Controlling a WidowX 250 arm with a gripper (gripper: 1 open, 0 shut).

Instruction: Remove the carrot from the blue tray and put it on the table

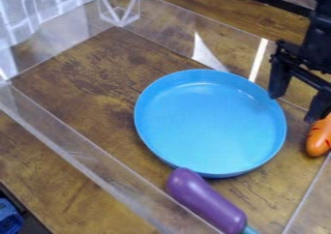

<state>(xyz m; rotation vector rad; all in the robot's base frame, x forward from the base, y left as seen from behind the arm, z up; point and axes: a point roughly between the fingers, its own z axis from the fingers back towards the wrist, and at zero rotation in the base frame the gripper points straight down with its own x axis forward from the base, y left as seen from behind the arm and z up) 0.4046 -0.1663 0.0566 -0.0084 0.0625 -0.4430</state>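
Black two-fingered gripper point(301, 86) at the right edge of view, pointing down, fingers spread wide with nothing between them.

Just below and slightly right of it: small orange tapered toy carrot point(318, 134), lying on the dark brown wood-grain surface point(91, 93), beside the dish rim. It is not inside the dish (so the goal state does not look met yet). Part of it is cut off by the frame edge.

Left of the gripper: large round bright-blue plastic tray point(211, 121), nothing lying in it.

Further off, below-left: purple eggplant-shaped toy point(207, 201) touching the tray's near rim. Clear acrylic walls point(77, 151) ring the surface.

Step in hand, by my reading: approach to the carrot. Next move calls for lowering the open fingers astride it, then closing.
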